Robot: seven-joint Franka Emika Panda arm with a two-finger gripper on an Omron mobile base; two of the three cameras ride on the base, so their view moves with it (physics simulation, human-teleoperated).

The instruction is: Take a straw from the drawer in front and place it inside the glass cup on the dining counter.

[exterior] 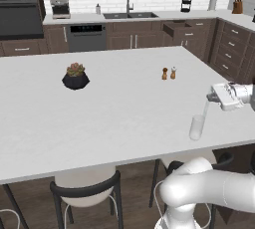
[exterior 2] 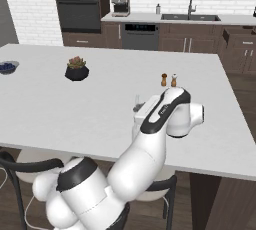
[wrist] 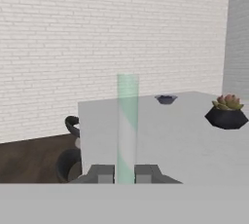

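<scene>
Your tool [exterior: 211, 97] is closed tight on the straw [exterior: 205, 107]. In the hand view you see the pale straw [wrist: 127, 121] standing up between the 2 dark tips, pinched at its low end. In the left base view the straw hangs down from the tool, and its bottom end is right at the top of the glass cup [exterior: 196, 127]. I cannot tell if the tip is inside the rim yet. The cup stands on the white worktop [exterior: 114, 118], near its front edge. So the first part looks done: you have the straw and you brought it to the cup. What is left, I think, is to lower it in and let go.
</scene>
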